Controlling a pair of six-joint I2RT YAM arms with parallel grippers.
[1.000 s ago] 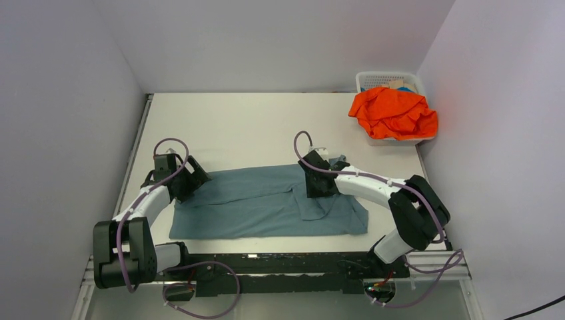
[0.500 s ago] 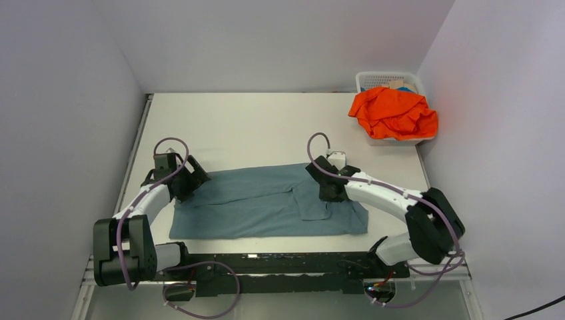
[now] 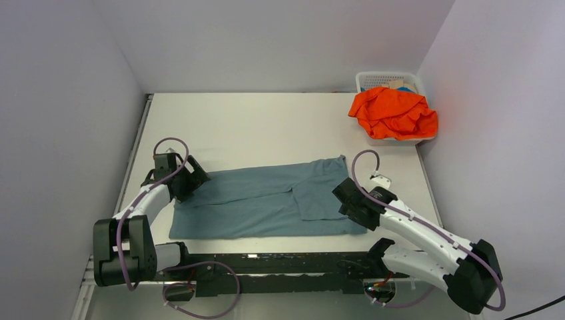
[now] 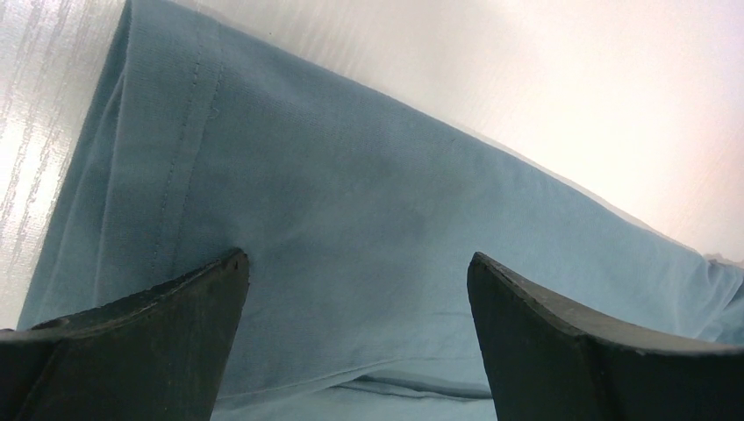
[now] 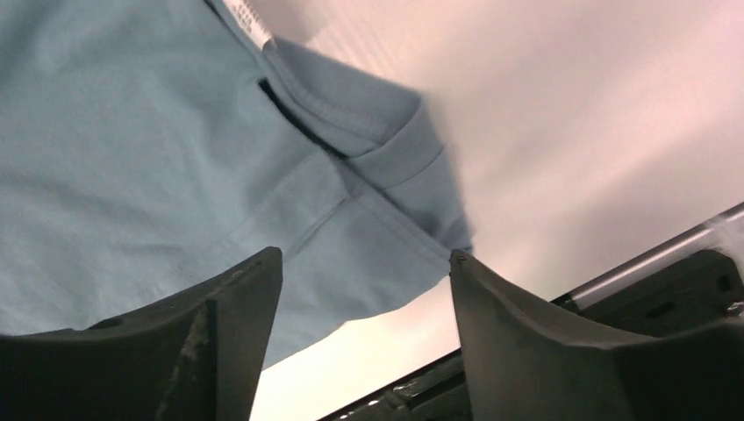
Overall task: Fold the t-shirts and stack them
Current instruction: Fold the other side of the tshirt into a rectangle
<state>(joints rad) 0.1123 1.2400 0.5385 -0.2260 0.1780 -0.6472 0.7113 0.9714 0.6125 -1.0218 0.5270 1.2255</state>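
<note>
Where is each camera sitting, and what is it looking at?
Top camera: high above, behind the robot, looking down at the table, the blue shirt, and the orange shirt heaped on the basket; the left arm and right arm show whole.
Left wrist camera: on the left arm, looking down at the blue shirt's stitched edge; the open left gripper shows.
Right wrist camera: on the right arm, looking at the shirt's corner and the table's near edge; the open right gripper shows.
Shared: all three see the blue shirt.
</note>
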